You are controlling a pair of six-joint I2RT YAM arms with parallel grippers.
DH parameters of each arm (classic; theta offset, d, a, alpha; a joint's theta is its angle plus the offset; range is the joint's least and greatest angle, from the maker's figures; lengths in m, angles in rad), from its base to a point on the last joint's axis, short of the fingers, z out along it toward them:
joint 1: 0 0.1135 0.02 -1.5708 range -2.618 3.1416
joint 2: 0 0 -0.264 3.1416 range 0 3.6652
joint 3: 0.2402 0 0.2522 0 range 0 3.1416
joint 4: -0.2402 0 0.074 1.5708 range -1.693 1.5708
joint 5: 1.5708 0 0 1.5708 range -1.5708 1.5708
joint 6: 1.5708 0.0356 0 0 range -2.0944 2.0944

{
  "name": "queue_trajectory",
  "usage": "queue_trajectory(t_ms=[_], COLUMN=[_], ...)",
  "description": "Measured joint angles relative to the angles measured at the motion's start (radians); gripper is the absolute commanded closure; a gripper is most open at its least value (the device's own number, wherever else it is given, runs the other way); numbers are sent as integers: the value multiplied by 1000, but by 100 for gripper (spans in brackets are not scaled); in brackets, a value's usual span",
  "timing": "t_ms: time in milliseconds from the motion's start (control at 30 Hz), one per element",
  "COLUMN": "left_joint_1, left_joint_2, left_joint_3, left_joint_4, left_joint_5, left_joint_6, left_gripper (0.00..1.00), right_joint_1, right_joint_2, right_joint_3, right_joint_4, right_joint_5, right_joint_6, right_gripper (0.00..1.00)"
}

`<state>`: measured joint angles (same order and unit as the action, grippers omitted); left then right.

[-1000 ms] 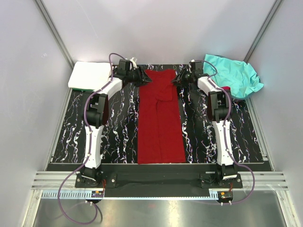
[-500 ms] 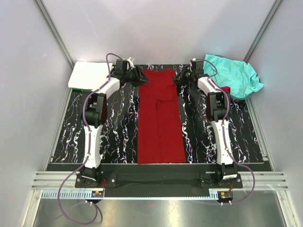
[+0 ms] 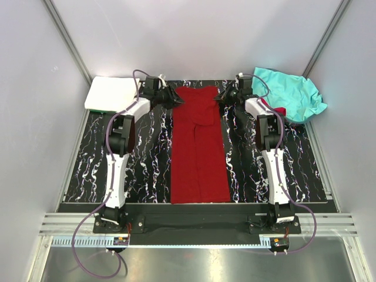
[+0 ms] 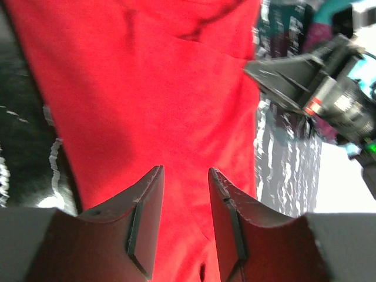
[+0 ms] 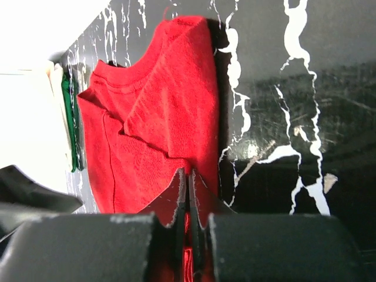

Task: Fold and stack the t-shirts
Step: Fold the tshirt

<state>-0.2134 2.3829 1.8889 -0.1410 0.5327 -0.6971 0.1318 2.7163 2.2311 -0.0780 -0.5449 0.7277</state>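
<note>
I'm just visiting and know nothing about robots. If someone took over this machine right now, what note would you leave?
Left gripper: open, over the red shirt's far left corner.
Right gripper: shut on the red shirt's far right edge.
Done: white shirt folded on a green one, far left; red shirt folded into a long strip on the mat.
To do: fold the red strip crosswise, stack it; then the crumpled turquoise shirt, far right.

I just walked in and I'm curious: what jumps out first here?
A long red shirt lies down the middle of the black marbled mat. The right tool pinches its far corner. A crumpled turquoise shirt sits at the far right.
</note>
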Motion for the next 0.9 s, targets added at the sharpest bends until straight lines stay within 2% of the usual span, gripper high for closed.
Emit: queue_trajectory(t_ms=[400, 500, 633, 733, 767, 867, 900], left_joint_1=[56, 66, 69, 69, 69, 69, 69], left_joint_2=[200, 245, 257, 255, 251, 229, 221], left_joint_3=[208, 271, 276, 264, 258, 243, 243], left_joint_4=[-7, -4, 16, 37, 45, 31, 16], left_joint_5=[-20, -19, -5, -2, 2, 6, 6], left_joint_6=[-143, -171, -195, -195, -194, -183, -174], left_gripper=[60, 59, 53, 49, 47, 40, 39], right_joint_1=[-3, -4, -8, -12, -14, -23, -25], right_joint_2=[5, 33, 73, 105, 113, 115, 115], right_joint_3=[25, 72, 140, 213, 237, 277, 294], right_joint_4=[4, -5, -40, -83, -93, -118, -130], right_joint_5=[2, 1, 2, 2, 2, 6, 10], right_joint_6=[-14, -15, -17, -18, -19, -26, -32], right_gripper=[96, 91, 83, 73, 64, 51, 43])
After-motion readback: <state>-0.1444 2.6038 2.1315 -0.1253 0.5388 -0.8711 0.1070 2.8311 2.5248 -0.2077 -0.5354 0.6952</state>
